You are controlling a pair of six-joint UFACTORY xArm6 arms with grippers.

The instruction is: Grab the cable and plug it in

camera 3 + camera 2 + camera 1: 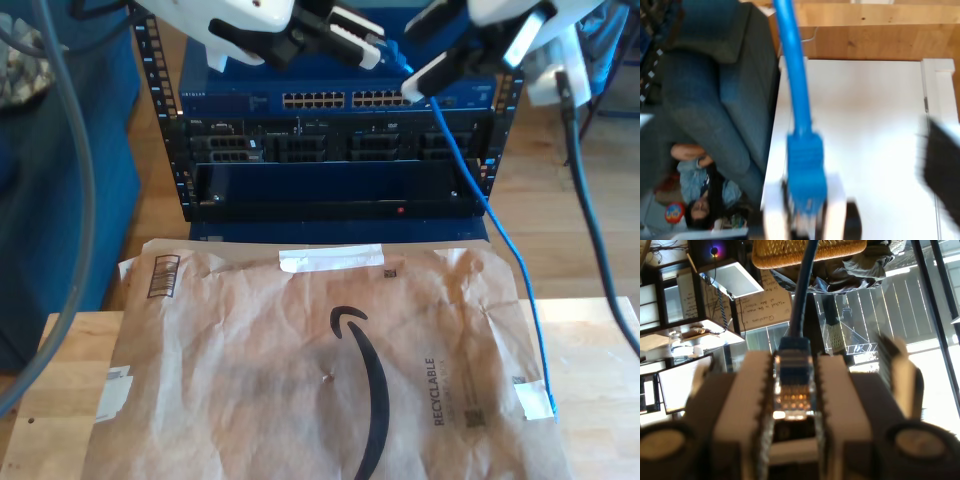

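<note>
**Exterior view: one plug pinched, ports dead ahead**

Reading across the exterior view from its left: grey robot cables hanging down, then an arm (250, 20) reaching in over the rack (320, 160), then another arm (500, 25) with its white tip close to the port row of the blue network switch (330, 100). From that tip, the cable (500, 230) dropping in a thin blue line to the edge of the brown paper mailer (330, 360) at the exterior view's right. Clear from the wrist views: the left arm is first and the right second.

Up close, my first gripper (794, 410) pressed onto a translucent plug (792, 385), gold contacts facing the camera, cord running away from the jaws. My second gripper (805, 215) opening around the cable's blue plug boot (805, 170), cord leading off beyond.

Judged stage: grabbing done, insertion not yet made. Next move probably calls for squaring a plug to an open port, clip turned the right way, then a straight, gentle push until seated, minding slack in the cord.

Underfoot: mailer spread flat, taped, on a wooden table (60, 400). Around: monitors, handwritten notes and bright windows behind one gripper; a dark sofa, a seated person and wood flooring behind the other.
</note>
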